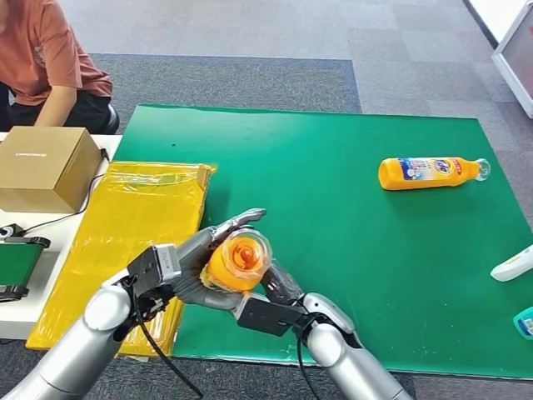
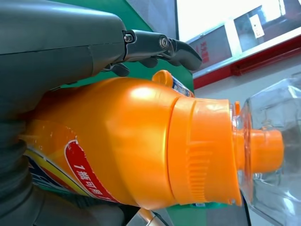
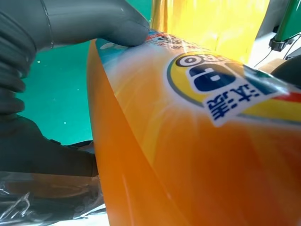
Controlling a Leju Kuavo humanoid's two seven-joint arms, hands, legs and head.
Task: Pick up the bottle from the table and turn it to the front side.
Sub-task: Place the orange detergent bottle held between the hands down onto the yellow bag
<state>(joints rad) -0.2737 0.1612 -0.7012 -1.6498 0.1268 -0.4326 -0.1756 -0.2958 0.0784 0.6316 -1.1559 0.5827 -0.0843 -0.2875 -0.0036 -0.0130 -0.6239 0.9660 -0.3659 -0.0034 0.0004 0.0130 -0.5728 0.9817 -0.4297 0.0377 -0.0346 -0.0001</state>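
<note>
Now holding the orange bottle [image 1: 241, 260] lifted just over the near edge of the green mat [image 1: 326, 242], left hand [image 1: 198, 267] wrapped round its body, right hand [image 1: 280, 287] apparently cupping the other side with the thumb [image 3: 96, 21] on the label. Turning slowly, keeping both grips firm, stopping once the label is facing front.

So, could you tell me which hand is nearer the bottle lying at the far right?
Right. The right hand sits on that side of the held bottle; the left hand is farther from the lying bottle.

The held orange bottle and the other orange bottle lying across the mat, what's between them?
Bare green mat, as the head view shows, between the held bottle and the lying bottle.
</note>
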